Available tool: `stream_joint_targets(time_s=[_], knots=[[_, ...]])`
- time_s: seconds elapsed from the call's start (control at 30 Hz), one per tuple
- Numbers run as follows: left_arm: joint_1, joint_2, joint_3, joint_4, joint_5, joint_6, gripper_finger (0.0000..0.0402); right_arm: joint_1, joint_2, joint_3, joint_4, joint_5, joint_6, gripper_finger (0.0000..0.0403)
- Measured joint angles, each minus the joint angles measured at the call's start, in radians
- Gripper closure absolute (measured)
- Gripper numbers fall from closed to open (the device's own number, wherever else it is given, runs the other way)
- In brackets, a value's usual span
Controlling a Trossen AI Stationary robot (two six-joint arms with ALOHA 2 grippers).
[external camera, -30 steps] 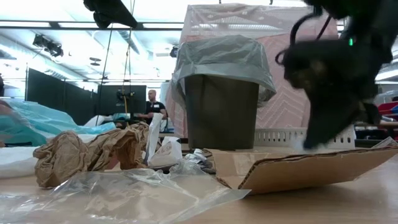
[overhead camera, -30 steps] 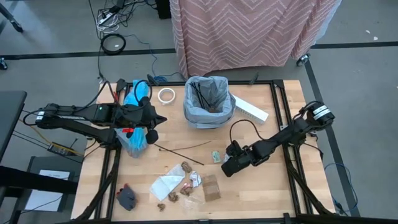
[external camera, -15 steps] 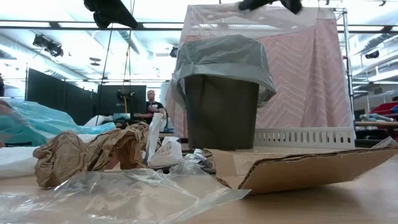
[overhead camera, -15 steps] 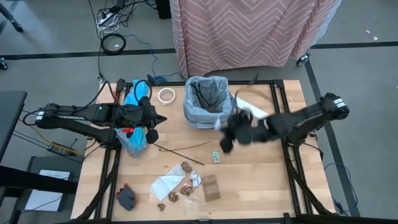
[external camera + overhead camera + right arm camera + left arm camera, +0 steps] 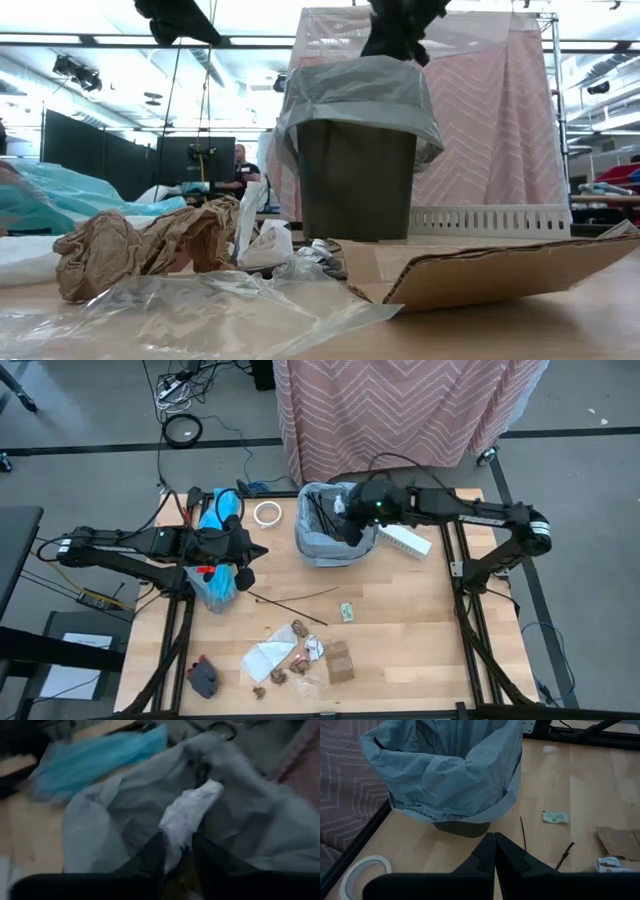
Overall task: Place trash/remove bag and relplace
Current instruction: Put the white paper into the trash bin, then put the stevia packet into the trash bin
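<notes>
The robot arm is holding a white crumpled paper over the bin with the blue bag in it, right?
Not quite. The right gripper does hold a white crumpled paper over the bin, but the bag lining it is light grey, as the high view shows. The blue bag lies on the table by the left gripper.

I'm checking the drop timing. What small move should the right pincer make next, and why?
Probably open wider and let go: the right pincer is over the grey-bag-lined bin with a white paper wad between its fingers, above the bag's opening, so it would likely fall inside.
</notes>
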Motion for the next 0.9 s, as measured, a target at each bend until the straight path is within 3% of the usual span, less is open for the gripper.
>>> stream_joint_targets(time_s=[0.2,0.33,0.43,0.5,0.67,0.77,0.9], knots=[[0.000,0.000,0.000,-0.001,-0.002,0.000,0.0387,0.052,-0.020,0.000,0.037,-0.067,0.036,0.0230],[0.000,0.000,0.000,-0.002,-0.004,0.004,0.0387,0.150,-0.096,0.021,0.037,-0.172,0.141,0.0222],[0.000,0.000,0.000,-0.004,-0.004,0.001,0.0387,0.309,-0.135,0.024,0.002,-0.223,0.250,0.0227],[0.000,0.000,0.000,-0.004,-0.005,0.003,0.0387,0.435,-0.125,0.021,-0.087,-0.179,0.309,0.0230],[0.000,0.000,0.000,-0.004,-0.016,0.005,0.0387,0.663,-0.018,-0.052,-0.224,0.109,0.443,0.0232],[0.000,0.000,0.000,-0.003,-0.017,0.004,0.0387,0.702,0.085,-0.113,-0.205,0.193,0.491,0.0231],[0.000,0.000,0.000,-0.003,-0.017,0.004,0.0387,0.687,0.232,-0.131,-0.140,0.184,0.494,0.0229]])
